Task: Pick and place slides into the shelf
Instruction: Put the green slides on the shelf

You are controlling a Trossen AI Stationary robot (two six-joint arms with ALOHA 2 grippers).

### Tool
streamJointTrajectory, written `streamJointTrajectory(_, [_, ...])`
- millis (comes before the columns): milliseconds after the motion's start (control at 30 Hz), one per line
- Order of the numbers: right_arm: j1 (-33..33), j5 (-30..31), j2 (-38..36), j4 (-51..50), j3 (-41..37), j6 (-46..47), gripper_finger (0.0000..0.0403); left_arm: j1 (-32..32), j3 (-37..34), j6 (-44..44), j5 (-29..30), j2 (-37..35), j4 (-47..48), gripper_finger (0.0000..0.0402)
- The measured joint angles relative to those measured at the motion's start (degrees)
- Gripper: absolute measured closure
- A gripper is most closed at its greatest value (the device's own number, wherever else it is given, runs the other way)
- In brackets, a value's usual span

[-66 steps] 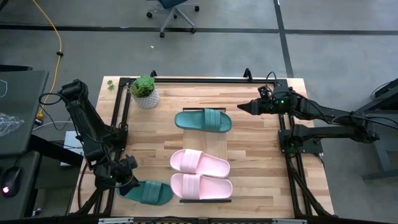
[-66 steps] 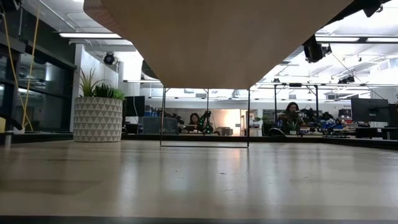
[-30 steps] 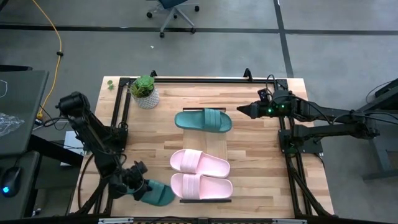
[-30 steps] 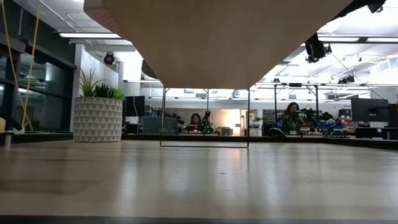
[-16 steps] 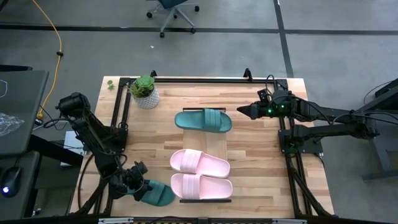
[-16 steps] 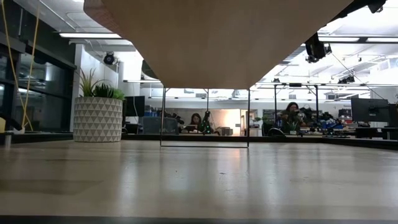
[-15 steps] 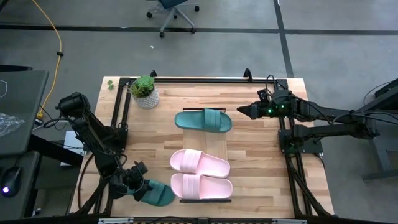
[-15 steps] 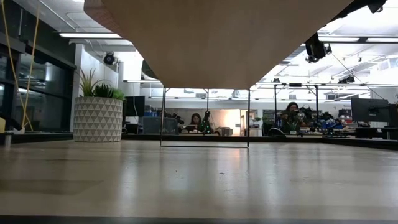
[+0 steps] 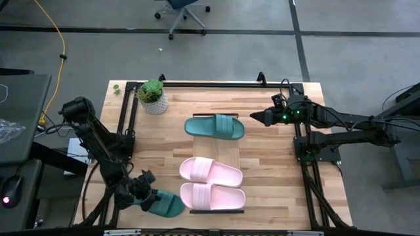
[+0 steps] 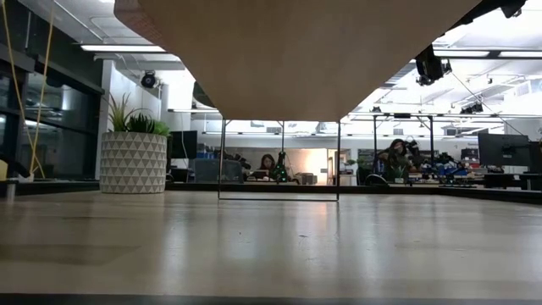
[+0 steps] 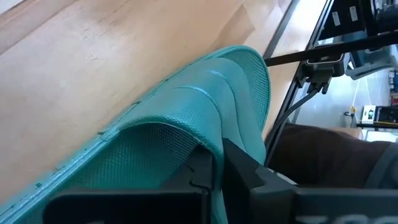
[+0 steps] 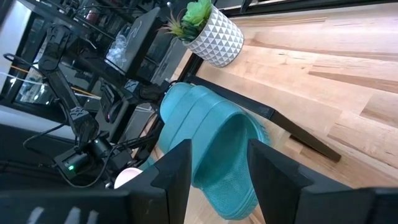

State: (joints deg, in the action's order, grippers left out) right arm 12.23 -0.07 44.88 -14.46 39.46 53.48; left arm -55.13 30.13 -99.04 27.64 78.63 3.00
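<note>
Left gripper: the left gripper (image 9: 143, 198) sits low at the near left corner of the butcher-block tabletop (image 9: 275, 170), its two dark fingers (image 11: 239, 171) closed tight on the edge of a dark teal green rubber slide with a wide ribbed strap (image 9: 165, 204)
Held slide: lies on the tabletop just beside the near end of the shelf, outside its frame; in the left wrist view its textured teal rim (image 11: 205, 99) is pinched between the fingers
Right gripper: the right gripper (image 9: 257, 117) hovers at the right side of the table, near the far end of the shelf, fingers parted and holding nothing
Shelf: the long light-wood board with thin black metal frame (image 9: 231, 154) runs down the table's middle
Slides on shelf: a second dark teal green slide (image 9: 214, 126) at the far end; two pale pink rubber slides (image 9: 211, 171) and (image 9: 212, 196) side by side at the near end, touching
Gap: bare board between the teal slide and the pink pair
Other: small green succulent in a white patterned pot (image 9: 153, 96) at the far left corner of the table
</note>
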Motion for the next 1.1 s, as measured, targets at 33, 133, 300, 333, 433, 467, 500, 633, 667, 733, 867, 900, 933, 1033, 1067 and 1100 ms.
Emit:
streamJointTrajectory(33, [0.0, 0.0, 0.0, 0.0, 0.0, 0.0, 0.0256, 0.0, 0.0, -0.2, -0.1, -0.3, 0.0, 0.0397])
streamJointTrajectory(133, [0.0, -0.3, 0.0, -0.1, 0.0, 0.0, 0.0256, 0.0, 0.0, 0.3, -0.2, -1.8, 0.2, 0.0397])
streamJointTrajectory(300, [0.0, -0.4, 0.0, -0.1, 0.0, -0.2, 0.0256, 0.0, 0.0, 2.4, -0.2, -6.5, 4.5, 0.0399])
streamJointTrajectory(333, [0.0, -0.4, 0.0, -0.1, 0.0, -0.3, 0.0256, 0.0, 0.0, 2.4, -0.2, -7.7, 6.2, 0.0399])
streamJointTrajectory(433, [0.0, -0.4, 0.0, -0.1, 0.0, -0.5, 0.0256, 0.0, 0.0, 2.3, -0.2, -11.8, 11.6, 0.0399])
streamJointTrajectory(467, [0.0, -0.4, 0.0, -0.1, 0.0, -0.5, 0.0256, 0.0, 0.0, 2.3, -0.1, -13.3, 13.4, 0.04])
streamJointTrajectory(500, [0.0, -0.4, 0.0, -0.1, 0.0, -0.5, 0.0256, 0.0, 0.0, 2.3, -0.1, -14.9, 15.3, 0.04])
streamJointTrajectory(633, [0.0, -0.4, 0.0, -0.1, 0.0, -0.5, 0.0256, 0.0, 0.0, 2.1, 0.9, -20.9, 22.5, 0.04])
streamJointTrajectory(667, [0.0, -0.4, 0.0, -0.1, 0.0, -0.4, 0.0256, 0.0, 0.0, 1.8, 1.9, -22.4, 23.8, 0.04])
streamJointTrajectory(733, [0.0, -0.4, 0.0, 0.0, 0.0, -0.4, 0.0256, 0.0, 0.0, 1.5, 4.4, -25.2, 26.1, 0.0401])
streamJointTrajectory(867, [0.0, -1.1, 0.0, 0.1, 0.0, -0.4, 0.0256, 0.0, 2.7, 1.5, 6.4, -29.5, 35.6, 0.0401])
streamJointTrajectory(900, [0.0, -1.3, 0.0, 0.1, 0.0, -0.4, 0.0256, 0.0, 4.0, 1.2, 6.4, -30.2, 39.2, 0.0401])
streamJointTrajectory(933, [0.0, -1.6, 0.0, 0.1, 0.0, -0.4, 0.0256, 0.0, 5.6, 1.0, 6.5, -30.8, 42.7, 0.0401])
streamJointTrajectory(1033, [0.0, -2.0, 0.0, 0.1, 0.0, -0.4, 0.0256, 0.0, 11.0, 0.9, 6.4, -31.6, 53.7, 0.0401])
streamJointTrajectory(1067, [0.0, -2.0, 0.0, 0.1, 0.0, -0.4, 0.0256, 0.0, 12.9, 0.9, 6.5, -31.7, 57.1, 0.0401])
streamJointTrajectory(1100, [0.0, -2.1, 0.0, 0.2, 0.0, -0.5, 0.0256, 0.0, 15.1, 0.7, 6.5, -31.7, 60.4, 0.0401])
